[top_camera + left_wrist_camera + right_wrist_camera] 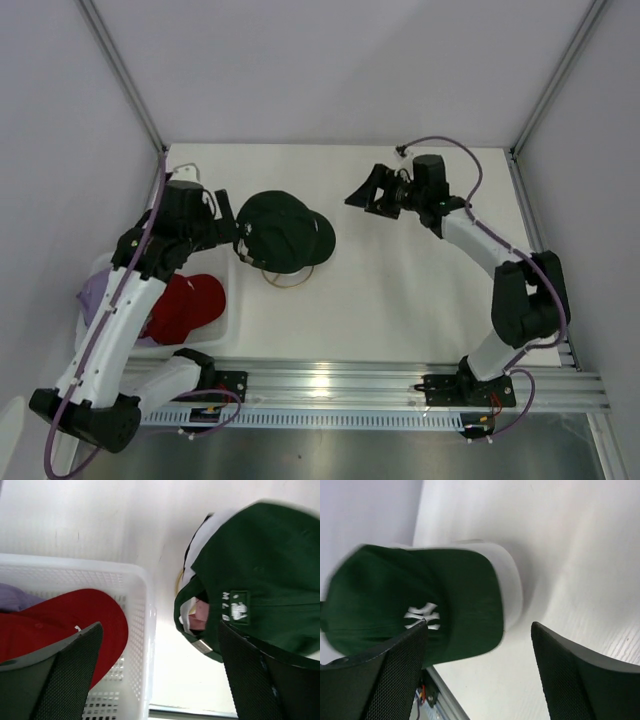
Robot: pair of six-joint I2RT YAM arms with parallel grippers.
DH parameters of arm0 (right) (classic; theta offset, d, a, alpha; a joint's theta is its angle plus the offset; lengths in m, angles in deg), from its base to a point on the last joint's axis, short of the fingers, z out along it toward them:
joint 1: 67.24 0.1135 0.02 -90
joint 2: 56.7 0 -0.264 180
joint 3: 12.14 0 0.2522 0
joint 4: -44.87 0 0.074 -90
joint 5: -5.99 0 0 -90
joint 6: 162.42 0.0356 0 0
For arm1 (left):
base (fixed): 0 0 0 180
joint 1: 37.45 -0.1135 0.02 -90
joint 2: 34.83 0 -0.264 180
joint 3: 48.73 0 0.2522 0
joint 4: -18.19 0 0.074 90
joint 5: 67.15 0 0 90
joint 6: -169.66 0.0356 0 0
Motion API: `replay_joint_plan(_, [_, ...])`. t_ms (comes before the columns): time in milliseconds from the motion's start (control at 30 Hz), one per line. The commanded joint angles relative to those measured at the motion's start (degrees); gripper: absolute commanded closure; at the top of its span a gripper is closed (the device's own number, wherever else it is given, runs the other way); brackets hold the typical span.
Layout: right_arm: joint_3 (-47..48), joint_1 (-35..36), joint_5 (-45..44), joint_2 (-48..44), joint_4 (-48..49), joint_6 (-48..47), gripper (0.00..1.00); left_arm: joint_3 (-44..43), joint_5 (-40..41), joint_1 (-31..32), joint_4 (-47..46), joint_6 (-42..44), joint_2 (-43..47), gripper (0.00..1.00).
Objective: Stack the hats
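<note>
Top external view: the dark green cap (285, 232) crowns the pile in the middle of the table (400, 300), with white and pink edges peeking out beneath. A red cap (185, 305) and a lavender cap (95, 295) lie in the white mesh basket (228, 310), not yet stacked; two to go, I'd say. Soft cloth crowns, stiff curved brims. The left tool (160, 645) and right tool (479, 640) both gape wide, holding nothing.

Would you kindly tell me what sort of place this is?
Probably a robotics lab test cell: a white table walled by plain panels on aluminium posts, with a left arm and right arm bolted to a metal rail.
</note>
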Motion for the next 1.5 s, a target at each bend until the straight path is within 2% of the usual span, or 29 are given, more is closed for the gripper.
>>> replay_joint_plan(0, [5.17, -0.52, -3.59, -8.01, -7.89, -6.52, 0.14, -6.15, -1.52, -2.06, 2.58, 0.69, 4.10, 0.00])
replay_joint_plan(67, [5.96, -0.70, -3.59, -11.08, -8.77, -6.78, 0.13, -7.74, -1.35, -4.60, 4.07, -0.26, 5.86, 0.01])
replay_joint_plan(133, [6.40, -0.70, -3.42, -13.02, -9.39, -6.61, 0.11, -8.97, 2.50, -7.33, 8.98, -2.89, 6.66, 0.00])
replay_joint_plan(233, [6.32, -0.44, -2.80, -17.06, -10.44, -6.17, 0.06, -6.62, 9.43, -17.16, 17.14, -8.87, 8.15, 0.00])
replay_joint_plan(267, [5.79, -0.09, -2.98, -18.21, -10.71, -6.26, 0.01, -5.64, 10.24, -24.15, 18.05, -10.19, 8.76, 0.01])
replay_joint_plan(367, [5.00, 1.49, -5.34, -22.25, -12.46, -7.40, 0.00, 0.07, 8.50, -35.07, 15.70, -6.37, 13.24, 0.01])
replay_joint_plan(400, [4.47, 2.11, -5.96, -23.74, -12.64, -7.40, 0.00, 2.78, 6.93, -36.77, 14.20, -4.77, 15.17, 0.01])
replay_joint_plan(500, [2.45, 2.64, -5.62, -25.51, -12.03, -6.35, 0.00, 8.95, 0.60, -38.19, 8.75, 0.68, 15.72, 0.00])
replay_joint_plan(667, [1.31, 2.90, -5.17, -26.83, -12.12, -5.73, 0.00, 11.59, -2.22, -38.11, 7.35, 1.39, 10.89, 0.05])
replay_joint_plan(1067, [4.64, 2.82, -6.23, -28.24, -12.64, -4.77, 0.00, 11.68, 3.83, -38.02, 9.09, -3.78, 1.21, 0.22])
replay_joint_plan(1200, [4.73, 2.82, -6.49, -29.46, -11.41, -3.54, 0.00, 12.03, 2.96, -38.02, 7.95, -3.44, 0.08, 0.37])
replay_joint_plan(1267, [4.65, 2.73, -6.93, -29.73, -10.89, -3.10, 0.00, 12.30, 2.52, -38.10, 7.51, -3.09, -0.81, 0.41])
replay_joint_plan(1367, [4.47, 2.82, -7.89, -30.43, -10.71, -2.30, 0.01, 12.56, 1.47, -38.10, 6.55, -2.65, -1.16, 0.61])
replay_joint_plan(1400, [4.21, 2.82, -8.16, -30.70, -10.71, -1.95, 0.00, 12.73, 1.11, -38.10, 6.19, -2.47, -0.73, 0.79])
replay_joint_plan(1467, [4.12, 2.82, -8.25, -31.22, -10.27, -1.43, 0.00, 12.48, 0.50, -38.02, 6.97, -2.56, 1.47, 0.99])
